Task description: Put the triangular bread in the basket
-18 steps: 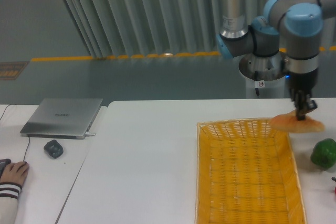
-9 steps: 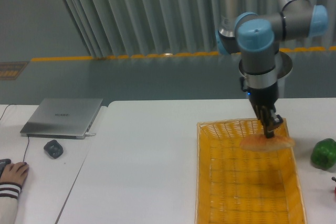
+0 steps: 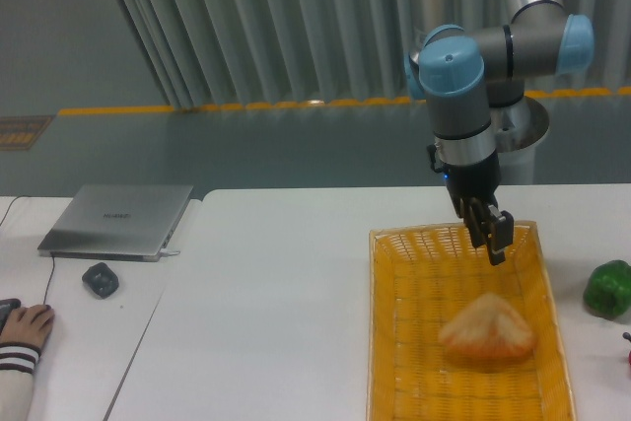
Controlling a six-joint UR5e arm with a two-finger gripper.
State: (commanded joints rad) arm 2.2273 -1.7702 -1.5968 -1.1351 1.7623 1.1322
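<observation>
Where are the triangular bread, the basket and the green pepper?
triangular bread [image 3: 488,328], fixed camera, middle of its toasted face
basket [image 3: 380,342], fixed camera, left woven wall
green bell pepper [image 3: 607,289], fixed camera, middle of its body

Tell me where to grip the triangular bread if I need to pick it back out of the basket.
Come straight down from above. The triangular bread is still falling into the basket, apex toward the far end, so the low walls hinder a side approach. Probably close the gripper across the two slanted edges near mid-wedge, clear of the wide base.
</observation>
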